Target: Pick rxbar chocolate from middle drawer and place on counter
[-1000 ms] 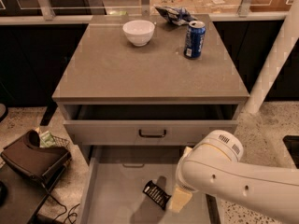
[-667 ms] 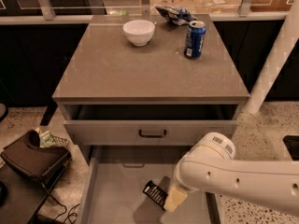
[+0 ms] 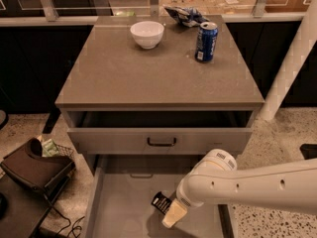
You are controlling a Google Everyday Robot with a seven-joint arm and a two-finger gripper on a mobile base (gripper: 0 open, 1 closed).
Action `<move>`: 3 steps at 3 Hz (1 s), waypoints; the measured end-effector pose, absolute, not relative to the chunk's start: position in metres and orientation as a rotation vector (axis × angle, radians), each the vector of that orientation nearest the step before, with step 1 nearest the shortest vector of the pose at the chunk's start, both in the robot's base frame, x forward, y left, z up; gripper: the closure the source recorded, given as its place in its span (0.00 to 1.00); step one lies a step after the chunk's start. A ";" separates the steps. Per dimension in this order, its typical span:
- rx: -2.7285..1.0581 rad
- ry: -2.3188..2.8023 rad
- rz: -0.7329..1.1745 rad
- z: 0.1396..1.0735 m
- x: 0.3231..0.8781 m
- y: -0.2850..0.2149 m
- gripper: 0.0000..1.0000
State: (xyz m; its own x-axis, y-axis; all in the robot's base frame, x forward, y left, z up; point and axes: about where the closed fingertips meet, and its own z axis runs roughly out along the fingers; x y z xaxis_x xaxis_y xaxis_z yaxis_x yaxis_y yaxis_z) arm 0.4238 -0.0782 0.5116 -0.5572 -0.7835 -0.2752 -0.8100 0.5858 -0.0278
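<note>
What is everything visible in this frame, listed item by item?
counter: one, grey-brown, centre
bowl: one, white, counter rear left
soda can: one, blue, counter rear right
snack bag: one, blue-and-silver, behind soda can
upper drawer: one, grey, slightly open under counter
middle drawer: one, grey, pulled out lowest
rxbar chocolate: one, black, middle drawer, by hand
bag: one, dark, floor left
arm: one, white, from right
hand: one, cream, inside middle drawer

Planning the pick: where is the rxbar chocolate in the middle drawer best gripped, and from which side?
Probably across the narrow width of the rxbar chocolate, from above: it seems to lie flat, askew, on the middle drawer floor. The end effector is beside it, inside the drawer.
</note>
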 end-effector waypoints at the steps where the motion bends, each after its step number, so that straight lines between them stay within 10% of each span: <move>1: -1.314 2.559 0.148 0.512 0.424 -0.078 0.00; 3: -1.342 2.608 0.170 0.472 0.428 -0.055 0.00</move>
State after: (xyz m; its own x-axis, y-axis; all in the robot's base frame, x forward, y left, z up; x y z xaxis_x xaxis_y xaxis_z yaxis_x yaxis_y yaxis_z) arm 0.4278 -0.0552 0.4724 -0.5664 -0.7909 -0.2318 -0.8142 0.5805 0.0090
